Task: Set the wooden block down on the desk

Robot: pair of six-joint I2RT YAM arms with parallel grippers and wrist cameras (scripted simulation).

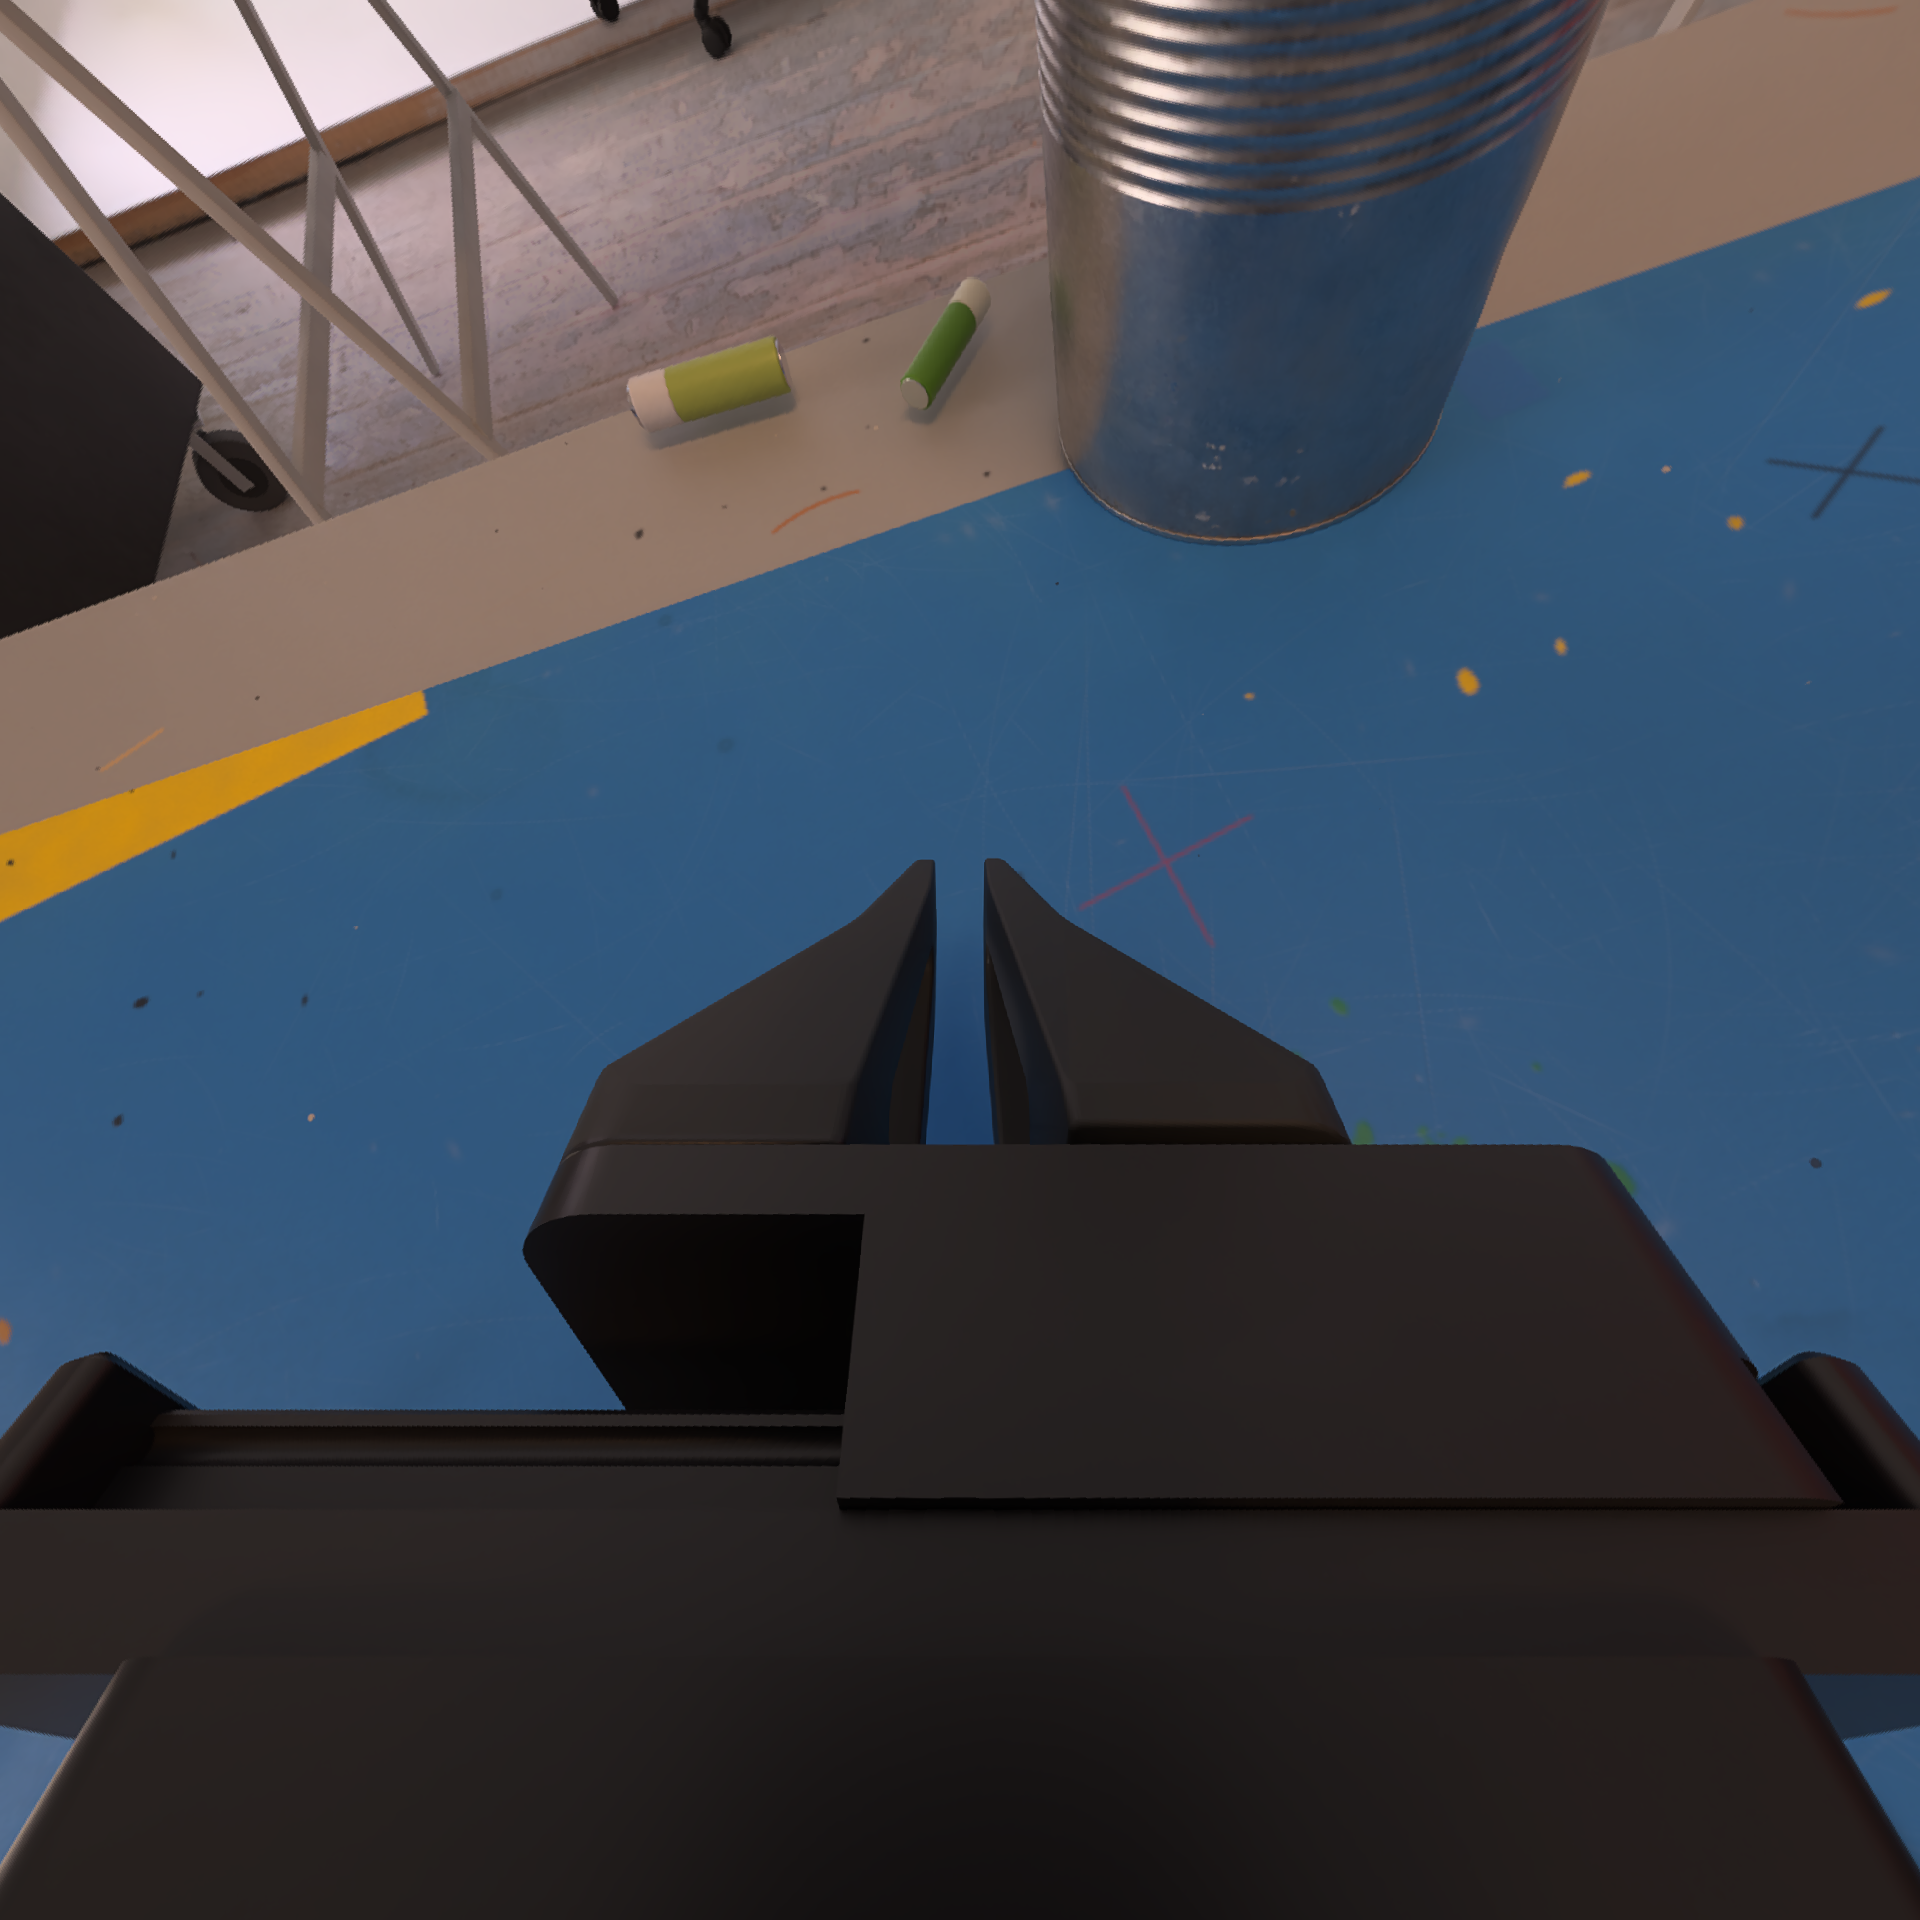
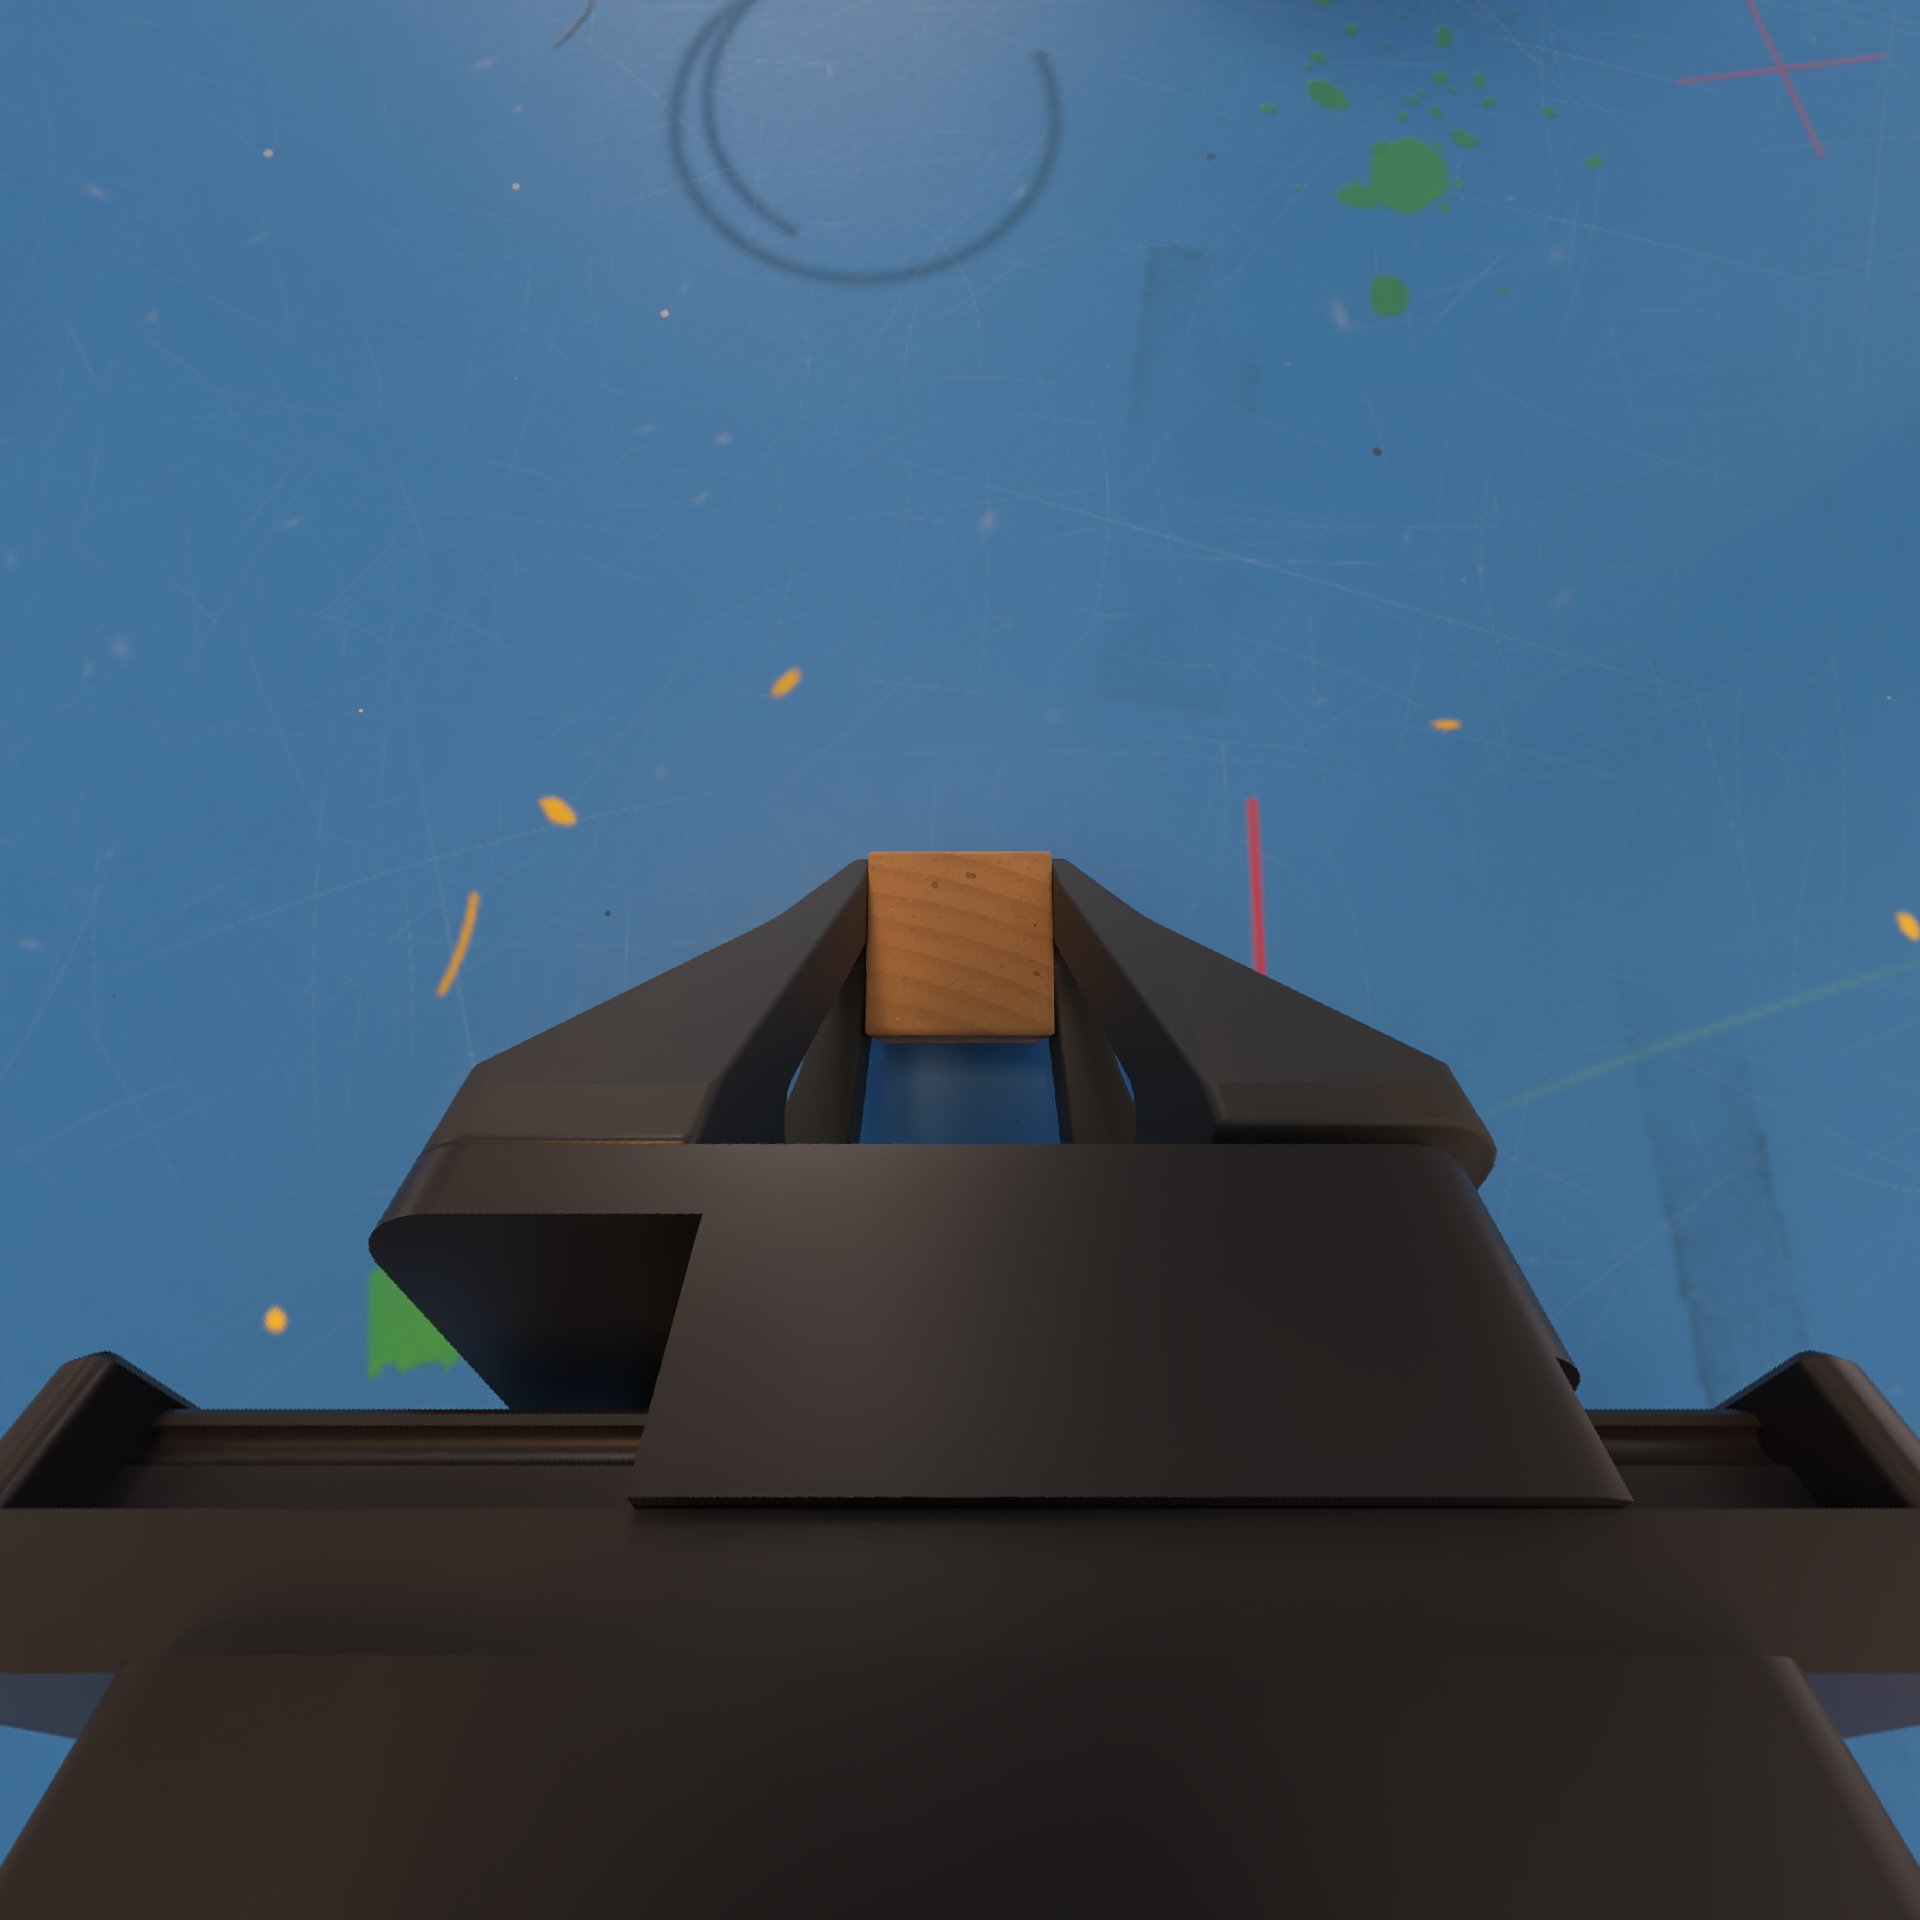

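Right gripper (image 2: 959, 940): pinching the wooden block (image 2: 959, 943) at the fingertips, one finger on each side face, so the underside stays free for placement.
Block position: above the blue desk (image 2: 935, 520); contact with it cannot be told.
Left gripper (image 1: 959, 868): fingers nearly together, empty, near the metal can (image 1: 1268, 312).
Batteries (image 1: 712, 382): two, beyond the blue area, apart from the work.

Metal can (image 1: 1278, 270): top cut off by the upper edge, rim and contents out of view. Left of the can, a black cabinet (image 1: 73, 416) runs off the left edge, and a white frame (image 1: 322, 208) is cropped at the top. Wooden block (image 2: 959, 943): underside hidden, so can't tell if it touches the desk (image 2: 935, 520). Both wrist bodies fill the frames' lower parts, covering the desk there.
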